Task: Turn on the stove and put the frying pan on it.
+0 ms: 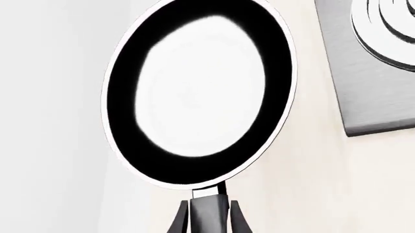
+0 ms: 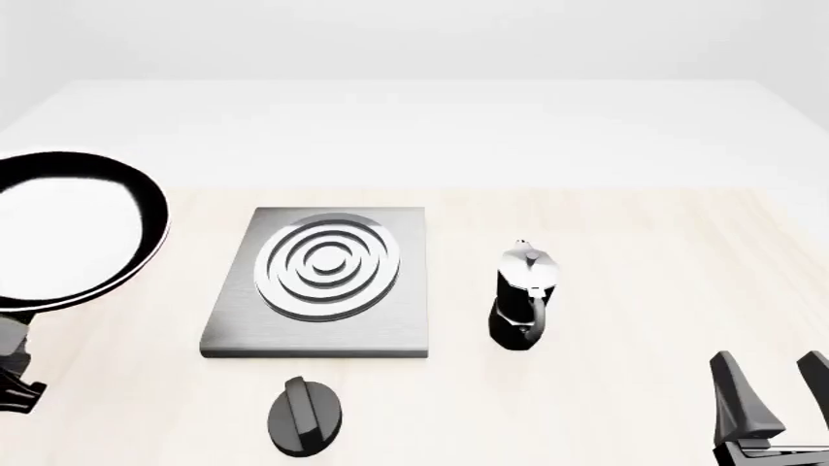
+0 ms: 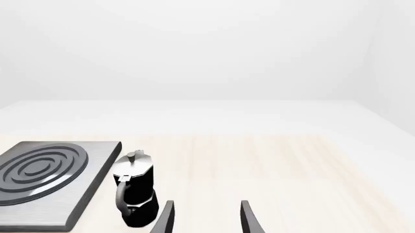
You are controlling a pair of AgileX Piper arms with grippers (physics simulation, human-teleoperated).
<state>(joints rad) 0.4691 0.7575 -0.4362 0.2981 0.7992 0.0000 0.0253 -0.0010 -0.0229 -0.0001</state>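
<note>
- The round, shallow frying pan with a white inside and a black rim (image 2: 58, 228) is lifted clear of the pale wooden tabletop (image 2: 622, 272) at the far left of the front view, well apart from the stove and to its left.
- The left hand (image 1: 209, 218) is clamped on the pan's dark grey handle just behind the bowl — its fingers sit on either side of the handle in the left wrist view.
- The flat square grey metal stove with concentric silver rings (image 2: 324, 282) lies bare in the middle of the tabletop; nothing rests on it.
- The small black oval knob with a raised ridge (image 2: 306, 416) sits just in front of the stove, untouched by either hand.
- The right hand (image 2: 778, 393) hovers low at the right with its fingers apart, holding nothing; the small black-and-silver moka pot (image 2: 525, 294) stands upright between it and the stove.
- Handling, as a judgement: the pan looks rigid and fairly heavy at the bowl end, so a grip on the handle close to the bowl limits sag and twisting — the glossy finish could slip if held loosely.
</note>
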